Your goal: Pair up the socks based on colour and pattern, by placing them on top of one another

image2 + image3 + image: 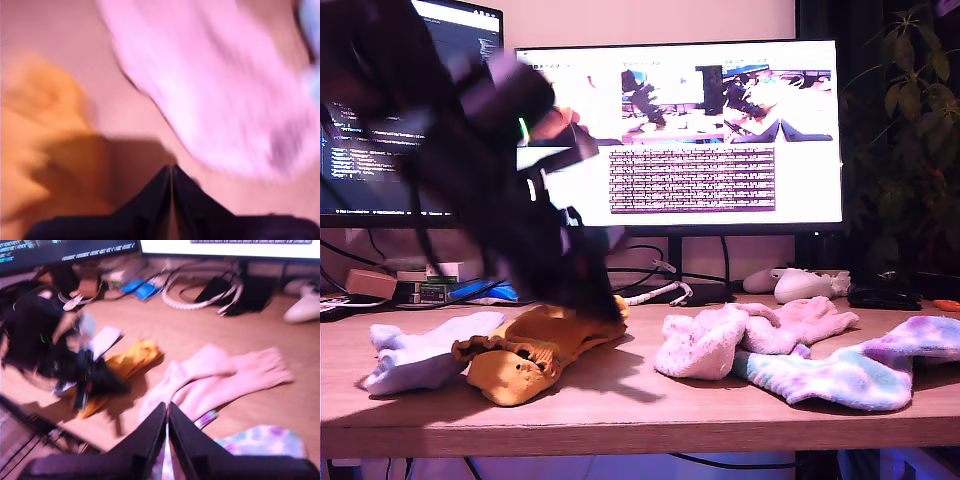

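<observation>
The mustard socks (535, 350) lie overlapped near the desk's (640, 415) front edge, with the lavender sock (420, 355) just beside them. The pink socks (740, 335) and tie-dye sock (840, 375) lie further along. Our first gripper (171, 172), clenched and empty, hangs between mustard and pink; our second gripper (167, 410) is clenched too. We judge the mustard pair done, so next we need open jaws over a pink sock

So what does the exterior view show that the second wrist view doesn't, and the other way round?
Only the exterior view: the leafy plant and the bright monitor with its whole screen. Only the second wrist view: my second pincer, tips shut together. Both: the mustard sock with a dark arm at it, the pink socks, the tie-dye sock and the white controller.
</observation>
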### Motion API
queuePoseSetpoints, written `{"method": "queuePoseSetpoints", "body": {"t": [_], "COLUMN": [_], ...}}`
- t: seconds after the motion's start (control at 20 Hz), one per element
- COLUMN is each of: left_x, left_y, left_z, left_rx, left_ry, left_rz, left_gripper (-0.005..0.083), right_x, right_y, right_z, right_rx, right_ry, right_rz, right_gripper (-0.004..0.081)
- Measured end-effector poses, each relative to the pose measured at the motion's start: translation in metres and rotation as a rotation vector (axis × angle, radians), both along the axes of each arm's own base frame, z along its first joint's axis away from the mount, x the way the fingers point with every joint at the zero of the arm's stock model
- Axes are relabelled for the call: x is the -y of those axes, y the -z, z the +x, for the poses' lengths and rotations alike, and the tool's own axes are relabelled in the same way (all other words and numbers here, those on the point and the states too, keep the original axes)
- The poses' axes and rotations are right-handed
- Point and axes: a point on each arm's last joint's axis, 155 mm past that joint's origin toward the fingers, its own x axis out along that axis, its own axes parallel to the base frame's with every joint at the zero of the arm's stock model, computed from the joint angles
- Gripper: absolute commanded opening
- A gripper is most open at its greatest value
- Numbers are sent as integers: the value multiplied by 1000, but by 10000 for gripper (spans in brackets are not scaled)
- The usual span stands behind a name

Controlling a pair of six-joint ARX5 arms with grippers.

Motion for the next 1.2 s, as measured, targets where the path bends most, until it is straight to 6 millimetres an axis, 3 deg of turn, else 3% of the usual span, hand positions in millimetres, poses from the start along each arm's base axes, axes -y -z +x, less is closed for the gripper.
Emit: {"method": "queuePoseSetpoints", "body": {"t": [0.1, 0.2, 0.4, 0.55, 0.7, 0.85, 1.0, 1.2], "left_x": [2, 11, 39, 54, 68, 78, 81, 75], "left_y": [-20, -25, -26, -27, -21, -19, -17, 6], "left_z": [2, -6, -38, -56, -79, -87, -78, -62], "left_rx": [28, 17, -71, -101, -31, 78, 174, 196], "left_ry": [16, 63, 152, 204, 330, 391, 373, 318], "left_rz": [-49, -84, -155, -172, -98, -17, 52, 125], "left_gripper": [-24, 20, 323, 432, 470, 506, 522, 521], "right_x": [-1, -2, -4, -6, -8, -9, -10, -11], "right_y": [1, 1, 5, 19, 32, 31, 27, 26], "right_z": [0, -1, 0, 7, 11, 12, 15, 15], "right_rx": [-5, -6, -37, -92, -139, -136, -117, -113], "right_ry": [-6, -11, -6, -6, -5, -6, -7, -11], "right_rz": [2, 5, 15, -9, -30, -31, -23, -19], "right_gripper": [-11, -11, -11, -11, -11, -11, -11, -11]}}
